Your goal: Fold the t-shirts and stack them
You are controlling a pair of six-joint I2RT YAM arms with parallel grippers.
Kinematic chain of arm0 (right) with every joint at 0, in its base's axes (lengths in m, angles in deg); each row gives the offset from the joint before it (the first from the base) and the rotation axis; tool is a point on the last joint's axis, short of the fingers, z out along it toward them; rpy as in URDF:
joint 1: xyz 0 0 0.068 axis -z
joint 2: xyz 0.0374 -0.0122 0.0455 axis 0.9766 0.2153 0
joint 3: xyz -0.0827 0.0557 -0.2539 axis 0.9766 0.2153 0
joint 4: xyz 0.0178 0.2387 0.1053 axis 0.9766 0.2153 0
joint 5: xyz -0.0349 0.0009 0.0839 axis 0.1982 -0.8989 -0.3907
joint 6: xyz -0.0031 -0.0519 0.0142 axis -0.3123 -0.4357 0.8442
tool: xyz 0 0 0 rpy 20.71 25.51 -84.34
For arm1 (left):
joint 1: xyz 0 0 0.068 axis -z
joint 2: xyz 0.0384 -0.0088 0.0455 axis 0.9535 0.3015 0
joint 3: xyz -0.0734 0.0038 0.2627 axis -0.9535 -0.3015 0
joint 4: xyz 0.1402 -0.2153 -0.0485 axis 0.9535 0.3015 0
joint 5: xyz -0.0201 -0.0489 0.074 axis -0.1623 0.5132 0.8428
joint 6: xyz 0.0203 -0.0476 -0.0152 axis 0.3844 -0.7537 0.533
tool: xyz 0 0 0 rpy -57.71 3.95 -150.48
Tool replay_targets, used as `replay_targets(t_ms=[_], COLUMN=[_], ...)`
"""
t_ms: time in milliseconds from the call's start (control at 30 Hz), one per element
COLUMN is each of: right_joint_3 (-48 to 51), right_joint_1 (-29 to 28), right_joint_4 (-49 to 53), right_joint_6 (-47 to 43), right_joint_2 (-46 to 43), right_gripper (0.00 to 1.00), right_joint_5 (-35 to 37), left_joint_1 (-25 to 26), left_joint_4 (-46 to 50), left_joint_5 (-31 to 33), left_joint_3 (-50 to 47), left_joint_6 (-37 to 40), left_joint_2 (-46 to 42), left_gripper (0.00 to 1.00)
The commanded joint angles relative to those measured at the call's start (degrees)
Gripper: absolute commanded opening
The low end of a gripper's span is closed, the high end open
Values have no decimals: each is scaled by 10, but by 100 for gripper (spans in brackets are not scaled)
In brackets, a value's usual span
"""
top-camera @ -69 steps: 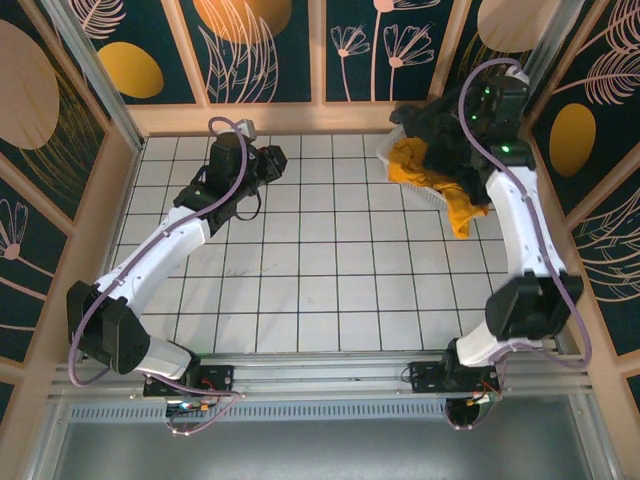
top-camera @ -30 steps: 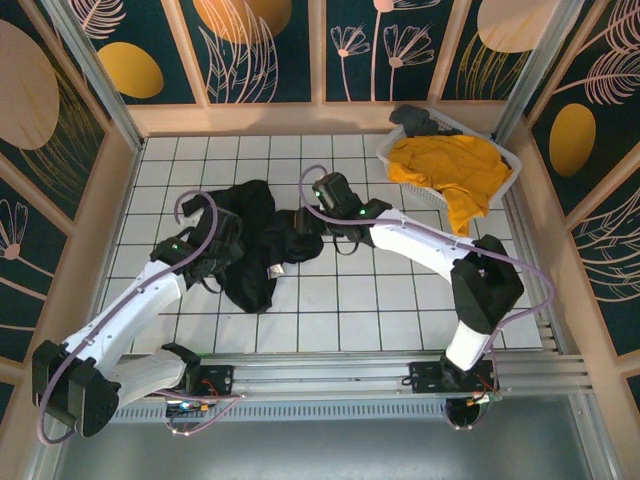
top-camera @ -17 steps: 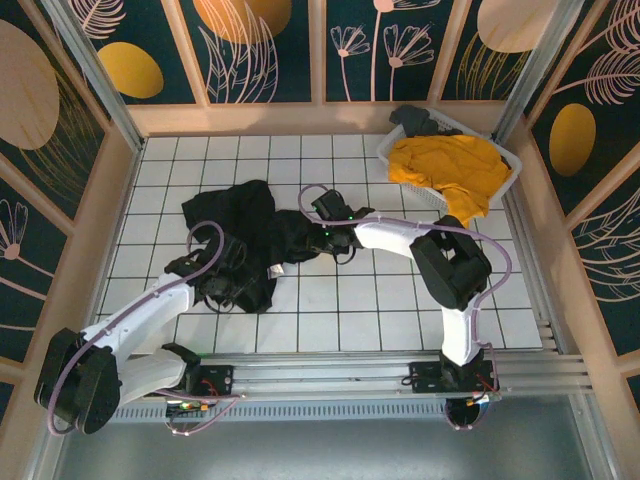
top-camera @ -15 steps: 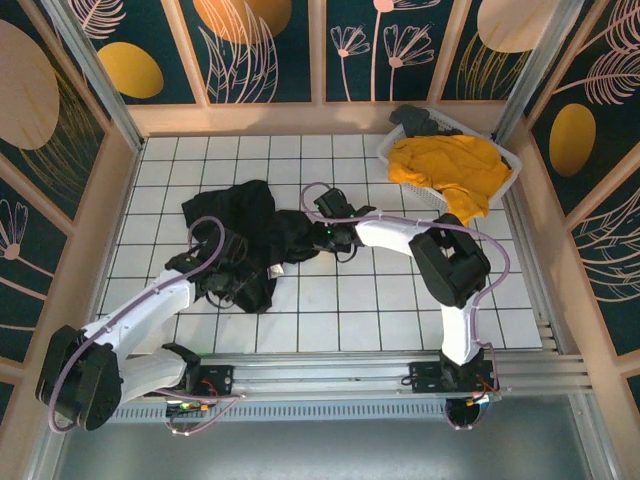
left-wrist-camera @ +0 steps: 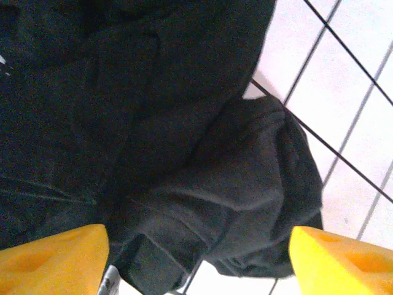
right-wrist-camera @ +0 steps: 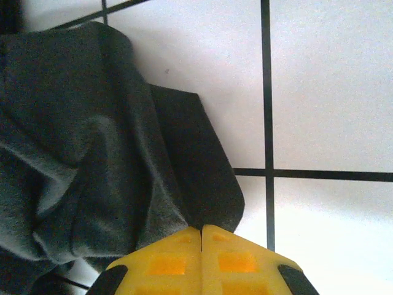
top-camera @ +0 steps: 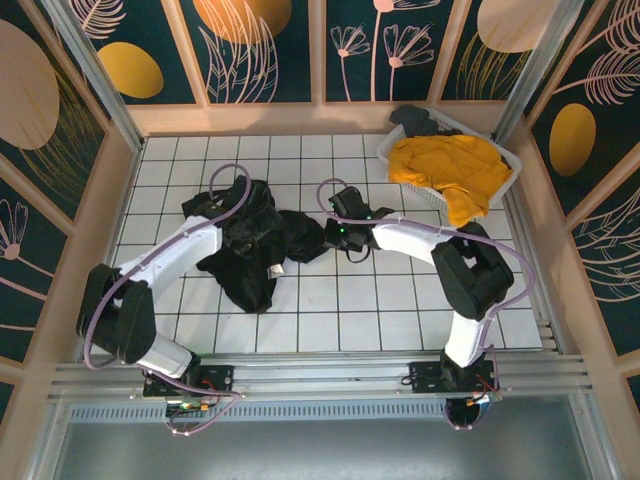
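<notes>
The left arm (top-camera: pixel 170 255) is bent sharply at the elbow out on its own side, and its forearm reaches forward and toward the middle with the wrist tipped downward. The left gripper (left-wrist-camera: pixel 198 236) is spread wide, its yellow fingers (left-wrist-camera: pixel 55 252) sitting far apart at the two lower corners of the wrist view. The right arm (top-camera: pixel 410 238) folds at the elbow and stretches low across to the left. The right gripper (right-wrist-camera: pixel 201 232) is closed, both fingers (right-wrist-camera: pixel 166 261) pressed flat together with no gap.

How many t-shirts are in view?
2: a black one crumpled on the tiles, a yellow one draped over the basket. Dark cloth behind the yellow may be another.
</notes>
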State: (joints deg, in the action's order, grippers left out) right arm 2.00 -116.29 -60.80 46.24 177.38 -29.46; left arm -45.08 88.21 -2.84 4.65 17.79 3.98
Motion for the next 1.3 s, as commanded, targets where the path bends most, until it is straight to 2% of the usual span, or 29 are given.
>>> replay_targets(t_ms=[0,33,67,167,233,300,333,400,433,467,533,600,767,833,1000,1200,1267], right_joint_3=[2,-4,-10,-21,-38,-56,-65,-88,-101,-114,-136,-153,-199,-225,-299,-280,-248], right_joint_1=[13,13,13,13,13,13,14,16,18,20,26,39,71,104,149,176,175], right_joint_4=[-6,-4,-3,-14,-14,-18,-20,-23,-22,-19,-12,-7,0,6,31,-5,-26], right_joint_6=[2,-1,-3,-7,-8,-8,-7,-2,2,3,6,6,-17,-30,-68,-103,-115], right_joint_2=[-16,-11,-5,18,43,71,84,110,121,130,138,133,79,57,-10,-148,-197], right_gripper=[0,1,7,35,49,53,53,52,45,34,12,0,0,0,0,0,0], right_joint_5=[-1,-3,-5,-26,-41,-56,-64,-82,-87,-86,-76,-58,-14,-3,53,118,111], left_joint_1=[-3,-3,-3,-3,-3,-3,-3,-3,-3,-3,-4,-8,-42,-54,-59,-59,-59], left_joint_4=[36,13,-6,-10,-9,-23,-26,-22,-17,-8,13,31,59,59,61,73,69], left_joint_5=[33,25,15,7,5,1,2,6,12,20,42,58,66,59,23,14,18], left_joint_3=[19,14,11,28,34,26,24,27,31,38,60,90,198,258,476,712,747], left_joint_6=[49,59,68,85,91,95,97,105,110,115,132,151,206,239,315,332,340], left_joint_2=[21,24,30,74,94,95,94,94,93,90,84,81,94,120,201,270,272], left_gripper=[81,79,76,67,58,45,35,14,5,0,0,0,0,0,0,0,0])
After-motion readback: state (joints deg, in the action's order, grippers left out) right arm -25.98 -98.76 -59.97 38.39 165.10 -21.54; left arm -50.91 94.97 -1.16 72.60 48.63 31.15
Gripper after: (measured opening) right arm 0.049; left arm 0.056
